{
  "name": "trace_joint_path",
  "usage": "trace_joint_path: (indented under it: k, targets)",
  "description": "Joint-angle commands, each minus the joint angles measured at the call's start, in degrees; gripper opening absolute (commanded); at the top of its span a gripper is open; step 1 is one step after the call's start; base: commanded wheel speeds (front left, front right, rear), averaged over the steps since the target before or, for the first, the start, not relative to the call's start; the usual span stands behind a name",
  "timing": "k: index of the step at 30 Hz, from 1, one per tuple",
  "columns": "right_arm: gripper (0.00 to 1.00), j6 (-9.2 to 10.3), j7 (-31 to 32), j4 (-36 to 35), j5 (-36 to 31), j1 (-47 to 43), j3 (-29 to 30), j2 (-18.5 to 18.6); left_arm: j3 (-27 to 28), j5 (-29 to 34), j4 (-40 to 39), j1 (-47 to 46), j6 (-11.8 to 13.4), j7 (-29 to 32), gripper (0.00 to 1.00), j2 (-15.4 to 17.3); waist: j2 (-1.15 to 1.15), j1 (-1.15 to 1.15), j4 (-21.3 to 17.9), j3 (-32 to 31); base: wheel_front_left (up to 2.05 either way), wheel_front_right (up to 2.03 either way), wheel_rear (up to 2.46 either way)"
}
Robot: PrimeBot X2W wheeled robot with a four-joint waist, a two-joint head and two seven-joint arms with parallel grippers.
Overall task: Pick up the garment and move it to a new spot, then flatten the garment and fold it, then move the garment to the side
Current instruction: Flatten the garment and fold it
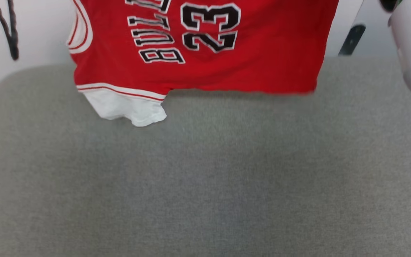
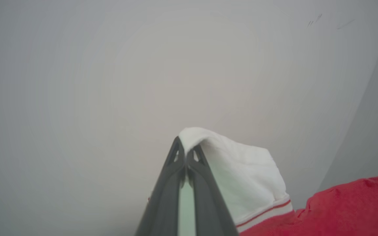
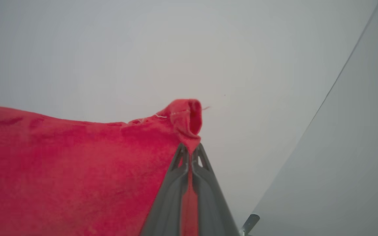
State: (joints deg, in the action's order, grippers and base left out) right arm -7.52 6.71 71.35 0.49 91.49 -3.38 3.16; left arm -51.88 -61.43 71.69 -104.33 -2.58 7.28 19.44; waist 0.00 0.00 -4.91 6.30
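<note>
Hanging sideways in the air, the shirt fills the head view from 11 to 1 o'clock, its lettering turned on end. Its lower edge sits just above the grey padded table, and I cannot tell whether it brushes the surface. A loose white sleeve dangles lowest, toward 10 o'clock.

The left claw is pressed together on a fold of white sleeve cloth, which drapes off toward 3 o'clock in its own view. The right claw is pinched on a bunched red corner, with the body of the shirt spreading away toward 9 o'clock.

Both grips look thin to me, each taking only a small nip of fabric near the fingertips. A quick swing or a hard pull between the arms could tug a corner free, and the shirt would drop in a heap. If it is lowered unevenly, the dangling sleeve could land first and tuck under the body, leaving a crease to fix. Too much slack between the claws would let the middle sag and fold on itself.
</note>
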Motion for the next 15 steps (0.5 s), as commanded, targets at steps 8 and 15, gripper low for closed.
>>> trace_joint_path:
  k: [8,15]
  targets:
    - [0.00,0.08,-9.1,-1.4,-2.0,4.7,3.8,0.0,-0.9,2.1,0.6,-8.2,-1.4,-3.4,0.00,-0.2,0.00,0.00,-1.6,16.1,0.00,0.00,0.00]
    - [0.00,0.08,-19.7,-3.0,-4.9,6.2,9.3,-0.2,-0.6,3.6,0.9,-16.0,-0.4,-9.6,0.00,-0.4,0.00,0.00,-3.0,19.7,0.00,0.00,0.00]
